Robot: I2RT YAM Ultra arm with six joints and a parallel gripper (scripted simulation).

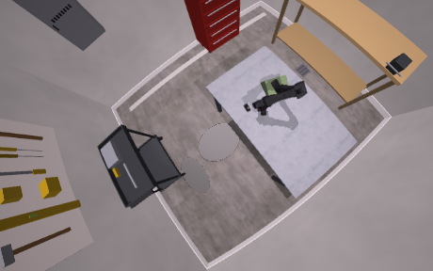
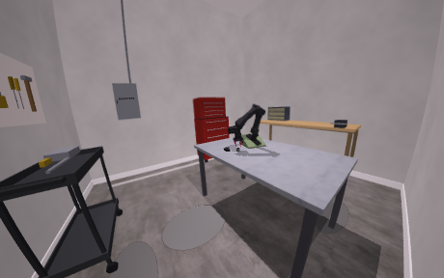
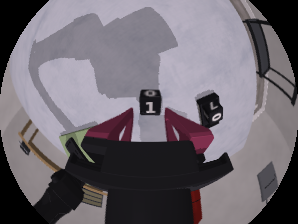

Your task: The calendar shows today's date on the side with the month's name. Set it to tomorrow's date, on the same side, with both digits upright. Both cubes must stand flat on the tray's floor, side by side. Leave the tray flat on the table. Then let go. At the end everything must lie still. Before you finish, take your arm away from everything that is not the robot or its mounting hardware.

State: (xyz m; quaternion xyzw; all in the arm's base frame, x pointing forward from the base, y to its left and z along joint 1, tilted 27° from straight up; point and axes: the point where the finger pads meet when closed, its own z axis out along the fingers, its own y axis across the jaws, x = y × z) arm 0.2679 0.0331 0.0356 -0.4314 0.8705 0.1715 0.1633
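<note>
Wrist view, left side first: a green mat, partly behind the arm.

Middle: a black cube on the pale table, a white 1 on one face, a 0 on the face above it. It sits just beyond the gripper, roughly between the lines of the fingertips. Fingers part-way apart, nothing between them. The cube is probably light and stiff, its flat faces perhaps a bit slick. Best hold: two opposite side faces, square on, squeezed modestly, the digit face left uncovered; an off-centre pinch could spin or tip it.

Right: the calendar, also on the table, apart from the cube, an L and a 0 showing. Likely light too, so a nudge may slide it.

Hard to make out: where tray ends and second cube begins in that dark clump; the month's name; the cube's far and under faces. Today's date cannot be read. In the top and exterior views the pieces are mere dark specks.
</note>
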